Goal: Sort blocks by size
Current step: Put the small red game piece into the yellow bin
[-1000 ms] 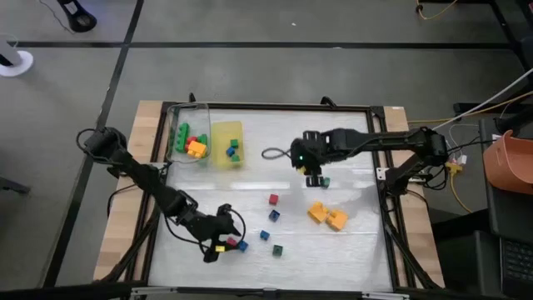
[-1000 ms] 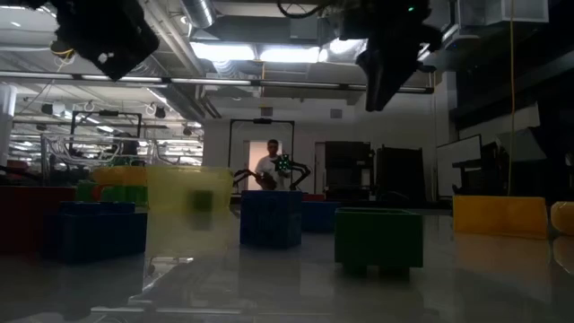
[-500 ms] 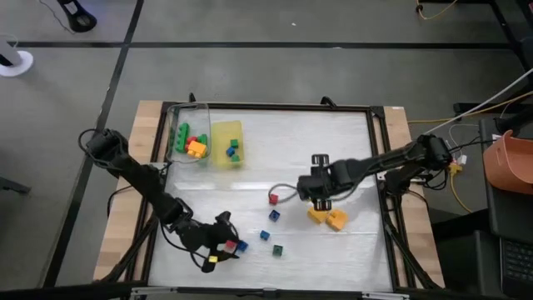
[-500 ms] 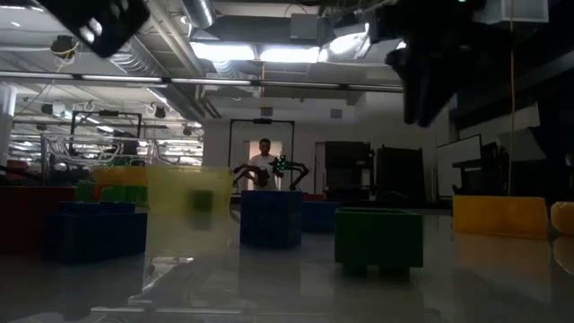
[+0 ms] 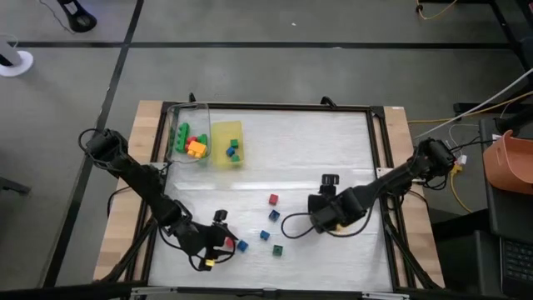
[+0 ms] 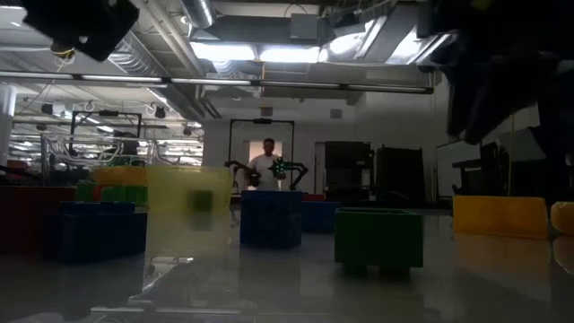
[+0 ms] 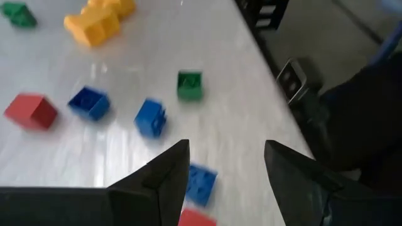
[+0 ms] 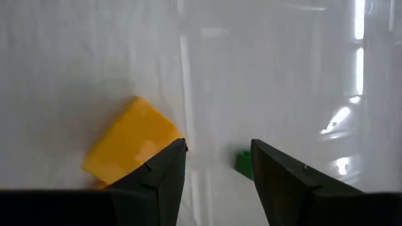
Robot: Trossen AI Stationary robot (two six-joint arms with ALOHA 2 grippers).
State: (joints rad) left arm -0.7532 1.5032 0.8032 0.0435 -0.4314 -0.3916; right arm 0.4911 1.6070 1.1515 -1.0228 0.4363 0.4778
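Two arms are low over the white table (image 5: 300, 133). L gripper (image 5: 218, 250) sits near the table's 7 o'clock edge, fingers (image 7: 164, 172) parted w/ a clear gap and nothing between them; a blue block (image 7: 200, 182) and a red one (image 7: 196, 218) lie just beyond the tips. In the high view that same blue cube (image 5: 241, 246) is at the gripper's 3 o'clock, w/ a small yellow bit (image 5: 209, 261) just by the gripper at 7 o'clock.

R gripper (image 5: 321, 218) is at about 3 o'clock from table centre, fingers (image 8: 160, 172) also spread apart, holding nothing. Its wrist cam shows an orange brick (image 8: 130, 143) beside one finger and a small green block (image 8: 244, 163) in the gap ahead of the tips; whether either touches the fingers can't be told.

Loose blocks betw. the two grippers: red cube (image 5: 273, 199), blue cube (image 5: 274, 215), another blue (image 5: 264, 235), green cube (image 5: 276, 249). L wrist view has these as red (image 7: 31, 111), blue (image 7: 88, 103), blue (image 7: 150, 117), green (image 7: 189, 85), w/ orange bricks (image 7: 100, 20) farther off.

At the table's 10 o'clock corner, a clear container (image 5: 186, 133) holds green, red and orange bricks (image 5: 191, 143); the yellow tray (image 5: 226, 144) at its 3 o'clock carries a few small green and blue cubes (image 5: 233, 150)
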